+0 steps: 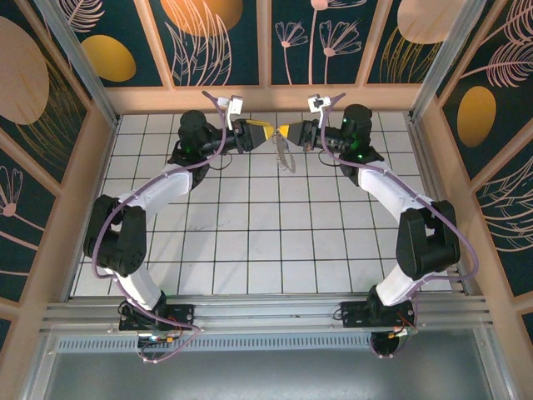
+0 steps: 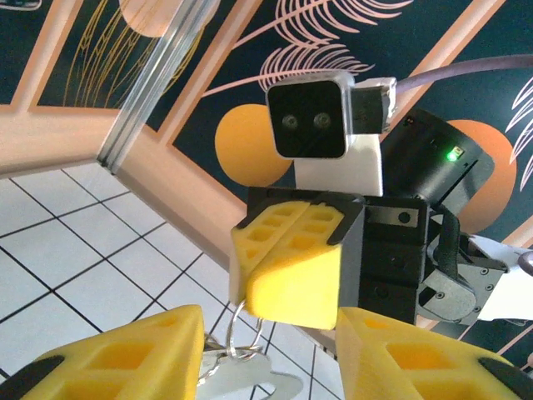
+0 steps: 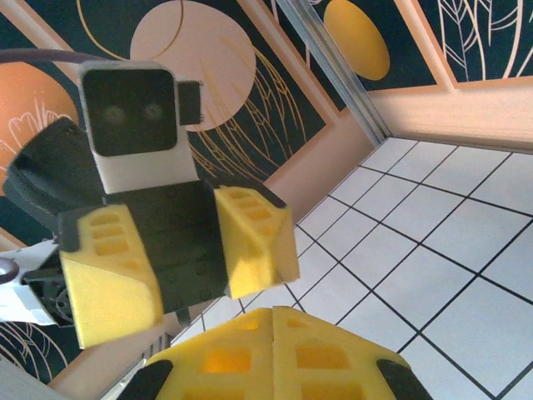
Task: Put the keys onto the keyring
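arm bases (image 1: 158,317): sat bolted at the near edge, one left and one right; posed no hazard of their own.
tiled table (image 1: 250,242): lay bare between the bases and the grippers. Would have caught anything dropped, and a small metal part could have bounced or slid away across the tiles, then lain flat and hard to pick up.
left gripper (image 3: 179,267): hung at the far middle, raised off the tiles, nose to nose with the other. Jaws stood parted, with nothing between the pads. Judged ready to close in on the rings. Could have bumped the opposing fingers, given how near the tips stood, or knocked the hanging rings aside and closed on air.
right gripper (image 2: 291,275): faced left, just right of the left gripper. Fingers pressed together, pinching the top of the keyring. Gripped a thin edge only, by the look of it, so a nudge or tug from the left could have twisted the ring or pulled it free.
keyring (image 2: 241,329): dangled just beneath the right gripper's closed fingers, silvery rings uppermost and a pale piece lower down, clear of the table. Hung free to swing, so likely a moving target.
far wall (image 1: 266,98): rose just beyond both wrists. Left little room to back away, so a wrist camera or cable could have brushed it.
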